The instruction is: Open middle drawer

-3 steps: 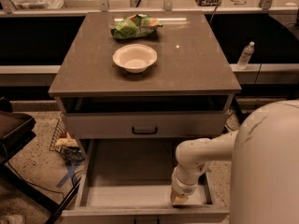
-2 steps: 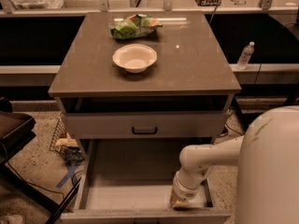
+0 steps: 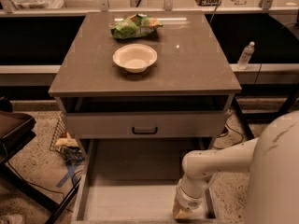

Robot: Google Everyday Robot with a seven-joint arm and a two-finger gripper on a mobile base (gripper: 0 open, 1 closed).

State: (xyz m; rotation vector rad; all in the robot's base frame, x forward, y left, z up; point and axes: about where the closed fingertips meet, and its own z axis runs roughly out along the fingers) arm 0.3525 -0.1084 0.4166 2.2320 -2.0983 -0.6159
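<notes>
No text or label can be read, and the gripper (image 3: 184, 212) hangs inside the open lowest drawer (image 3: 131, 202).

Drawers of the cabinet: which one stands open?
The middle drawer, lowest in view: its long grey interior lies exposed, with the tool at its front right corner. The drawer above shows only its front and bar handle.

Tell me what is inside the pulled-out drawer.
The middle drawer shows only bare grey floor. The gripper reaches down at its front right, covering that corner, and the drawer above overhangs the shaded rear.
</notes>
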